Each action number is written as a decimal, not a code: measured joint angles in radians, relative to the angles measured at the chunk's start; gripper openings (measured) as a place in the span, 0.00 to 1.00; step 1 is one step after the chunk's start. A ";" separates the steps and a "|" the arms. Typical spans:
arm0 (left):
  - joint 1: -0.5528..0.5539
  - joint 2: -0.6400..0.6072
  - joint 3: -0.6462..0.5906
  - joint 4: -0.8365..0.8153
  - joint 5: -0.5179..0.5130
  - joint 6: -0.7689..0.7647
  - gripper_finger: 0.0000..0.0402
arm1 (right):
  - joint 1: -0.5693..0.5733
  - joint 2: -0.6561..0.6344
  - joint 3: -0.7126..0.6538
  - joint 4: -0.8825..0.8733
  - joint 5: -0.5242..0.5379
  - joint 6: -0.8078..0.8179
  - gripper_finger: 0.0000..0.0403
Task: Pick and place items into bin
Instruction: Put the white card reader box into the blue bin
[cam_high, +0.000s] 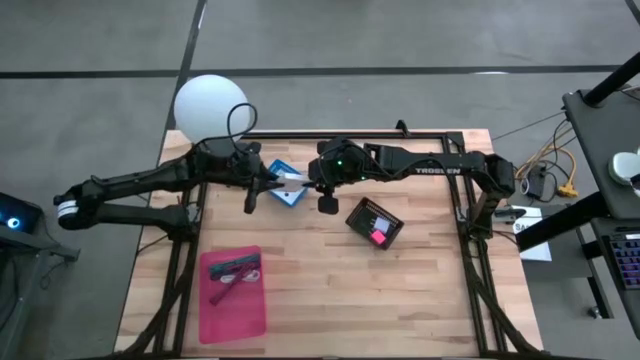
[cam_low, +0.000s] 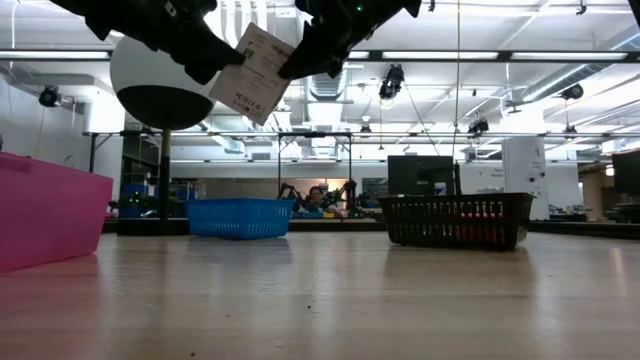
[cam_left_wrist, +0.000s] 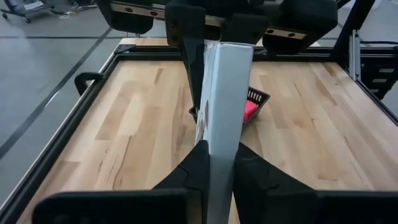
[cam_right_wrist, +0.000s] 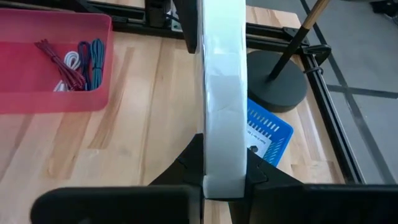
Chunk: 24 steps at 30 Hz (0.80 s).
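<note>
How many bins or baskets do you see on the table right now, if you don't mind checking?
3: a pink bin at the front left, a blue basket at the back below the grippers, and a black basket near the centre right. None seems hidden.

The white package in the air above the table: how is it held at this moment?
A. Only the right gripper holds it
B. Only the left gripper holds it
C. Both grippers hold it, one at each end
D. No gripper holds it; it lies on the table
C: in the low view the white package hangs between the left gripper and the right gripper, and each wrist view shows its own fingers shut on it.
</note>
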 joint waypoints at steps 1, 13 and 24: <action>0.000 0.000 0.000 -0.001 -0.001 -0.001 0.07 | 0.000 0.000 0.000 0.001 0.000 0.000 0.06; 0.001 -0.007 0.002 -0.048 -0.074 0.032 0.06 | 0.000 -0.033 0.000 -0.265 0.007 0.072 0.28; -0.016 0.076 0.000 -0.179 -0.209 0.366 0.06 | -0.001 -0.051 0.000 -0.365 0.005 0.185 0.39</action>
